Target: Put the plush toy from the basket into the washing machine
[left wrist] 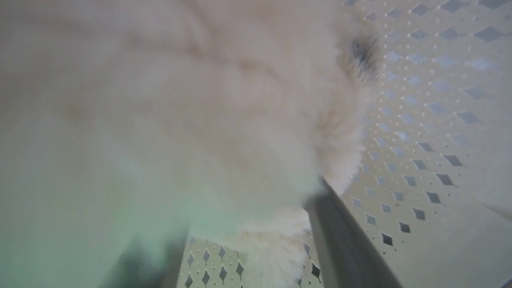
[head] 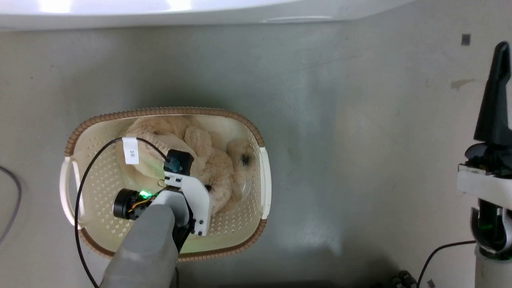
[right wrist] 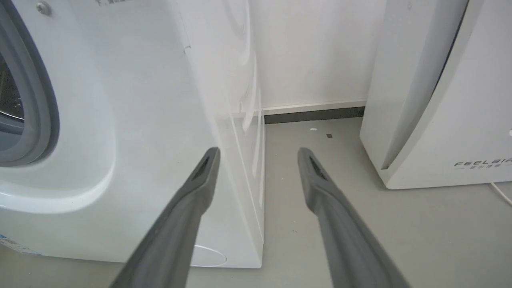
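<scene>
- Currently the plush toy [head: 208,164] lies curled inside the basket [head: 168,111], which stands on the grey floor [head: 340,140]. Its small dark nose [head: 245,160] is turned toward the basket's right wall.
- From the head view, the pale left arm [head: 152,240] reaches down into the basket from the lower left, its wrist directly over the toy's body. A black cable [head: 80,192] with a white label [head: 131,151] loops above the basket to the wrist.
- In the left wrist view, the left claw [left wrist: 250,208] is released: its two dark fingers [left wrist: 340,240] stand wide apart with cream fur bulging between them. The one on that view's right touches the fur at its tip; the other is blurred.
- The basket's perforated wall shows beside and below the toy in that view.
- The right claw [right wrist: 259,151] is released and holds nothing, its fingers spread over bare floor.
- The right claw points at the front corner of the washing machine [right wrist: 120,120], whose grey rubber ring [right wrist: 44,100] shows at that view's left edge.
- A white appliance marked FEELBIRD [right wrist: 460,120] stands on the floor, apart from the washer, against the white wall.
</scene>
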